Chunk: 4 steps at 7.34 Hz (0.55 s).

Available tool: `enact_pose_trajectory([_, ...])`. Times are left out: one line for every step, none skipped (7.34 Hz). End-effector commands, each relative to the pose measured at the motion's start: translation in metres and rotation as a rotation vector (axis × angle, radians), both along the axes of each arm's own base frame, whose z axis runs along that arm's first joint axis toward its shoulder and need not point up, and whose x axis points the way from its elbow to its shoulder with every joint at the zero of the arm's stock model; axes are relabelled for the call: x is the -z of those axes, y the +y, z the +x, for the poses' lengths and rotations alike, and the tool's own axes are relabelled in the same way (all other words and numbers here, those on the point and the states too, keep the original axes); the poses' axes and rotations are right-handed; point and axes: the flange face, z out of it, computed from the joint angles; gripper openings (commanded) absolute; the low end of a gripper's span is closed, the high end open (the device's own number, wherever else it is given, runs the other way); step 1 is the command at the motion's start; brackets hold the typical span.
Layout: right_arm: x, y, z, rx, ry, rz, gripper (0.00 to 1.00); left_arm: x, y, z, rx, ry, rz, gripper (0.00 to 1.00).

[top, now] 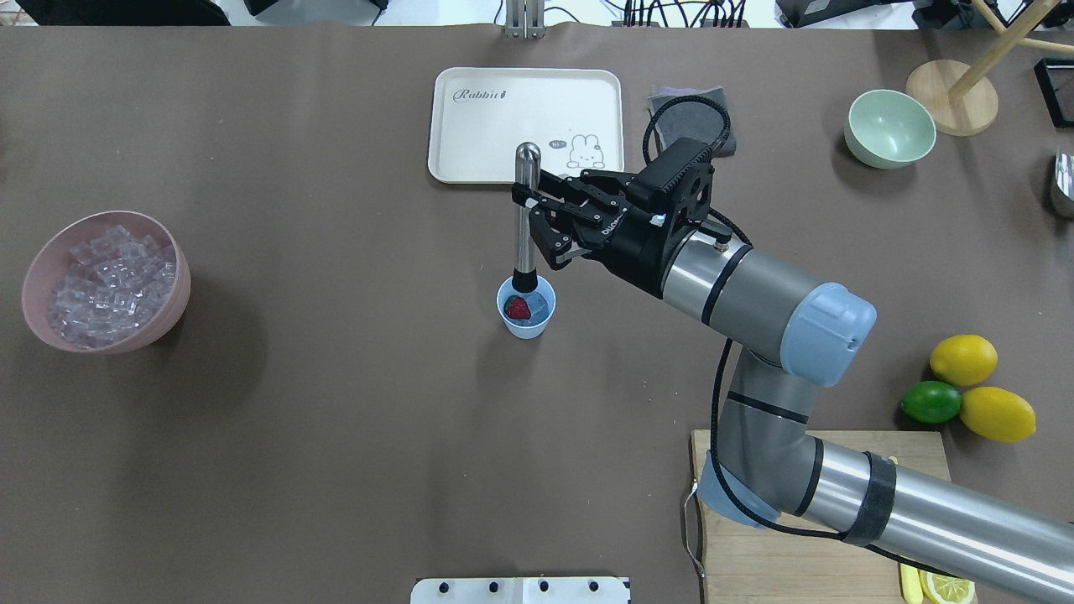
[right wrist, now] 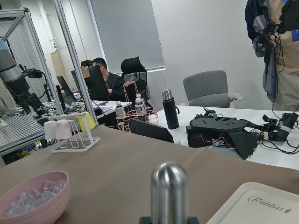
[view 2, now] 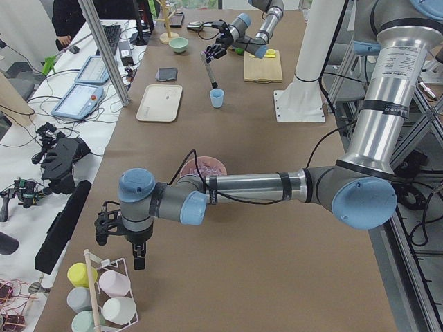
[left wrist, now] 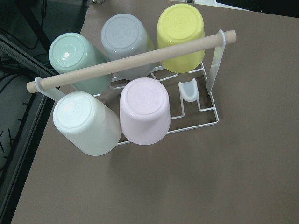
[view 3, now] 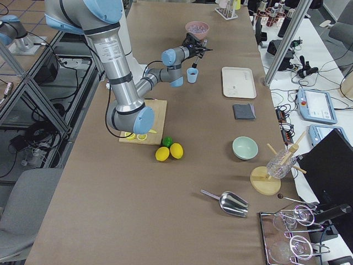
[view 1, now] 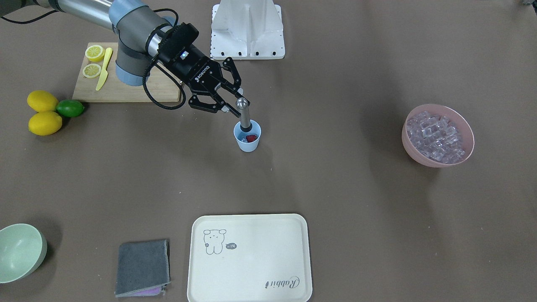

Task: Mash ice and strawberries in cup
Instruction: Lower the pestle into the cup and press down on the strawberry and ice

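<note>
Brown paper covers the table [top: 336, 419], and near its middle the right gripper [top: 529, 220] is clamped on the shaft of a metal masher [top: 525, 252]. We see the masher standing upright, its long axis vertical and its dark head just inside the rim of the light blue cup [top: 527, 330]. The strawberry [top: 518, 308] lies in the bottom of that cup, as near as we can judge straight beneath the head, so the coming move looks like a plain push downward. We cannot say for certain whether any cubes sit beside it. The ice [top: 105, 281] we can see fills a pink bowl [top: 33, 268] well off to the masher's side (the robot's left). A tray [top: 470, 126] lies beyond the masher, away from the robot. Nothing stands in the way. The left gripper [view 2: 121, 242] hangs far off over a rack of cups [left wrist: 131, 58]; its jaws are parted wide.
</note>
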Motion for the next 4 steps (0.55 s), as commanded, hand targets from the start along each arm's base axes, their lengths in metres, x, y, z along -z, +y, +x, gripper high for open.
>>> enact_pose_trajectory([-0.010,0.003,-0.012,0.011,0.016,-0.006,0.00,-0.001,0.001,0.000,0.001,0.000,-0.001,0.98])
enact_pose_trajectory([-0.012,0.008,-0.018,0.020,0.021,-0.009,0.00,-0.001,0.001,-0.001,0.002,0.000,-0.001,0.98])
enact_pose_trajectory([-0.014,0.009,-0.021,0.005,0.021,-0.019,0.00,-0.001,0.001,-0.001,0.000,0.000,0.000,0.98])
enact_pose_trajectory([-0.015,0.014,-0.025,0.005,0.021,-0.022,0.00,-0.002,0.002,-0.001,0.000,0.000,-0.001,0.98])
